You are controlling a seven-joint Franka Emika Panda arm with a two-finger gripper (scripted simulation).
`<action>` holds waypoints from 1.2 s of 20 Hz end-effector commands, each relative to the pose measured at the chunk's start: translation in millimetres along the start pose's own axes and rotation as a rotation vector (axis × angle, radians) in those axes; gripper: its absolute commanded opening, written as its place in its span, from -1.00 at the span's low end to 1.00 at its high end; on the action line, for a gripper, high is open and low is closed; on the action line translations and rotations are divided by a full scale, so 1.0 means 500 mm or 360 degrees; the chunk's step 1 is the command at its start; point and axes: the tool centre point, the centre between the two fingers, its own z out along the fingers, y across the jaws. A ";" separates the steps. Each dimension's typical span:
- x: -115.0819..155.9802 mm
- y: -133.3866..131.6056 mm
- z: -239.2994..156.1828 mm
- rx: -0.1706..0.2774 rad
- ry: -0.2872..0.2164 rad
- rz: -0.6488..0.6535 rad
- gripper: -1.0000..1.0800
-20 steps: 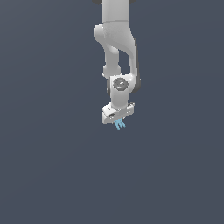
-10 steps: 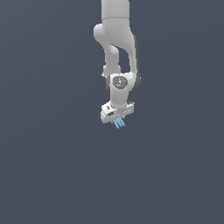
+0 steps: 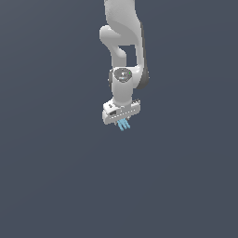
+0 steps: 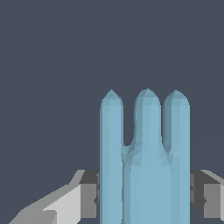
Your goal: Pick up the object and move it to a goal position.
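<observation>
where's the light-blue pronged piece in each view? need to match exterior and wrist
Exterior view: the light-blue pronged piece is a tiny shape just below the white claw, near the picture's centre, slightly below the middle.
Wrist view: the same piece fills the lower centre, three prongs pointing away from the camera, with a claw finger touching each side.
Shared landmark: the claw gripping the piece.

the object (image 4: 144,166) looks matt, smooth, light-blue plastic; claw (image 3: 122,122) matt white.
</observation>
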 end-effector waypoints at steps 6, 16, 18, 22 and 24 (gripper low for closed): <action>-0.028 0.041 -0.141 0.0002 0.0002 -0.0001 -1.00; -0.067 0.101 -0.346 0.0005 0.0004 -0.0001 -1.00; -0.074 0.113 -0.385 0.0005 0.0004 -0.0001 -1.00; -0.088 0.138 -0.465 0.0004 0.0003 0.0000 -1.00; -0.094 0.151 -0.504 0.0004 0.0003 0.0000 -1.00</action>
